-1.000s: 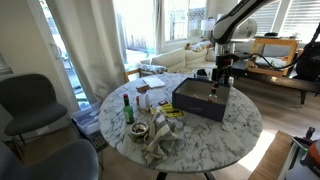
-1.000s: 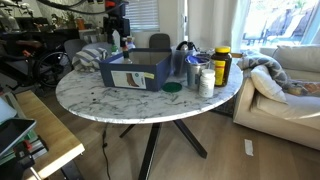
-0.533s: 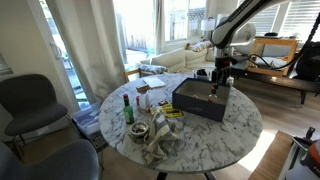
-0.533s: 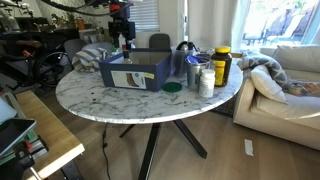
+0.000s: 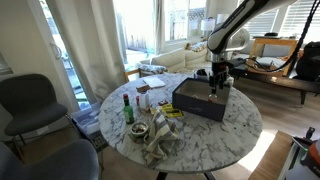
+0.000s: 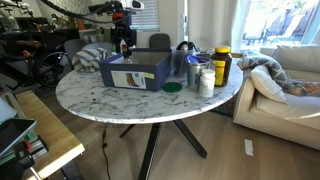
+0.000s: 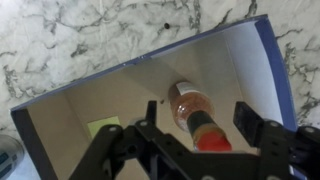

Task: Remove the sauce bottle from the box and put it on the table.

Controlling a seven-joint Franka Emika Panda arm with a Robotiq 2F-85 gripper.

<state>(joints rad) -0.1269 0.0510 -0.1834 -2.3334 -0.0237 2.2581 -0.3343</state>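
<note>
The gripper [image 7: 197,112] is closing over the box [image 7: 105,98] on the table [image 7: 90,30] — the sauce bottle [image 7: 188,101] is framed between its fingers, not clamped.

In an exterior view your gripper [image 5: 216,89] hangs over the far end of the box [image 5: 198,103]. Fingertips look to be at rim level, too small to be sure. The box sits right of centre on the table [image 5: 215,137]. The green bottle [image 5: 127,108] stands upright well to its left, with crumpled clutter [image 5: 160,141] near the front edge.
</note>
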